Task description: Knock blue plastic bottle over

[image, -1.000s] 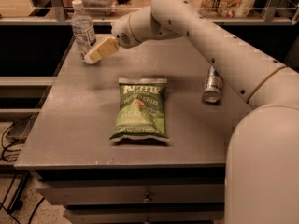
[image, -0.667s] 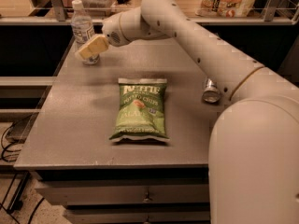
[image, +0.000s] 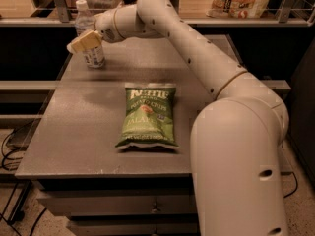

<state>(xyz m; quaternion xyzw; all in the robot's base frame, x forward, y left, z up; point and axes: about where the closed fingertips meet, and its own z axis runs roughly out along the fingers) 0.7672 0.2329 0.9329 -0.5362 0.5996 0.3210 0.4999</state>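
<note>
Cream-yellow gripper [image: 82, 42] sits across the blue plastic bottle [image: 94, 57] at the far left; bottle clear, white cap, pale label with dark print; chip bag [image: 147, 116] bright green, white lettering; table [image: 74, 132] speckled grey; arm [image: 206, 68] off-white.

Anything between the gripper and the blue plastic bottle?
Nothing. In the camera view the gripper overlaps the middle of the upright blue plastic bottle; no gap or other object shows between them. Actual contact can't be confirmed.
</note>
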